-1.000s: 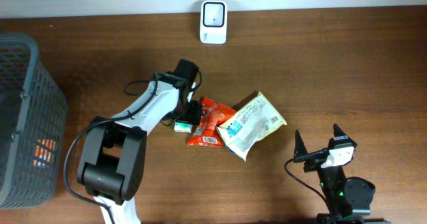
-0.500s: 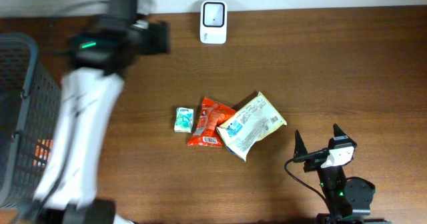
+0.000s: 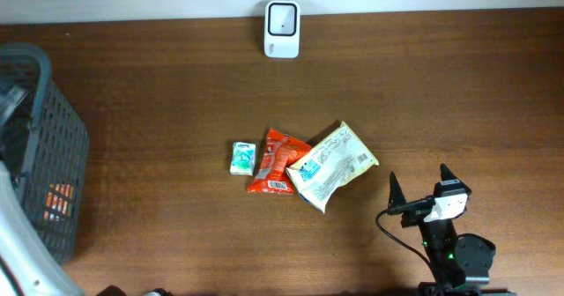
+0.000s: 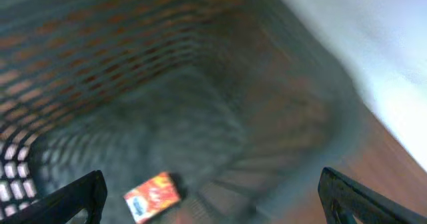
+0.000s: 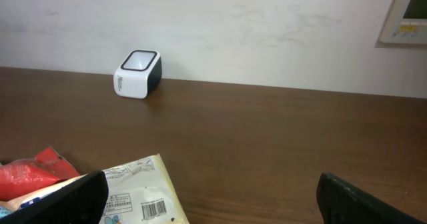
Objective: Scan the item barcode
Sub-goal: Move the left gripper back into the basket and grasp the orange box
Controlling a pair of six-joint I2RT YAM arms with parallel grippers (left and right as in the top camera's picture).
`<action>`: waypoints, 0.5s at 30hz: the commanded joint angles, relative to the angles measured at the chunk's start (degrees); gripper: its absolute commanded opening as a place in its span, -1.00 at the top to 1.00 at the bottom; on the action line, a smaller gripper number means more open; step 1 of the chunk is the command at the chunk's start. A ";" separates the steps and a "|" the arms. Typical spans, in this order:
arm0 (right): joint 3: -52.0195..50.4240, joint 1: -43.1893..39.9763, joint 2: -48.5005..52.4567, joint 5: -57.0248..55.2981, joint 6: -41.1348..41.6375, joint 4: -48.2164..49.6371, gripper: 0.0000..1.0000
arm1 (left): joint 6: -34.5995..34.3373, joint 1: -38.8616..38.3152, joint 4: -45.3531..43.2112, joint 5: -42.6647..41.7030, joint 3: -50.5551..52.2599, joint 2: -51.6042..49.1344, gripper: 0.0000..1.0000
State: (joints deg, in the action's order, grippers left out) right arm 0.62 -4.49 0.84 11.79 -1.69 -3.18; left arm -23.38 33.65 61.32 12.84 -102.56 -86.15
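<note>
A white scanner (image 3: 282, 29) stands at the table's back edge, also in the right wrist view (image 5: 137, 73). Mid-table lie a small teal pack (image 3: 243, 158), a red pouch (image 3: 277, 162) and a cream packet (image 3: 333, 165), whose barcode (image 5: 152, 210) faces up. My right gripper (image 3: 419, 177) rests open at the front right, the packet's corner by its left finger (image 5: 210, 197). My left gripper (image 4: 212, 197) hangs open over the dark mesh basket (image 3: 62, 111), above an orange-red pack (image 4: 152, 196) on the basket floor. The view is blurred.
The basket fills the left edge of the table, and its mesh walls (image 4: 133, 64) surround the left wrist view. My left arm's white link (image 3: 22, 243) shows blurred at the lower left. A wall panel (image 5: 407, 14) hangs behind the table.
My left arm has left the packs in the middle, swung back and to the left, and now hangs over the basket. The teal pack stays on the table. The right arm has not moved.
</note>
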 commanded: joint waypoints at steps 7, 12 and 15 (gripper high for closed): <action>-0.31 0.35 -0.44 -0.46 0.26 -0.31 -0.97 | -1.86 11.41 -6.88 -3.87 20.09 -2.62 -0.98; -0.31 0.35 -0.44 -0.46 0.26 -0.31 -0.97 | -1.62 11.43 -8.39 -4.61 25.14 -6.40 -0.98; -0.31 0.35 -0.44 -0.46 0.26 -0.31 -0.97 | -1.60 11.43 -9.27 -6.12 25.66 -8.48 -0.98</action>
State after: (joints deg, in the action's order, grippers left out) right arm 0.62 -4.49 0.84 11.79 -1.67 -3.18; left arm -25.10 45.06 52.51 9.26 -77.89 -92.55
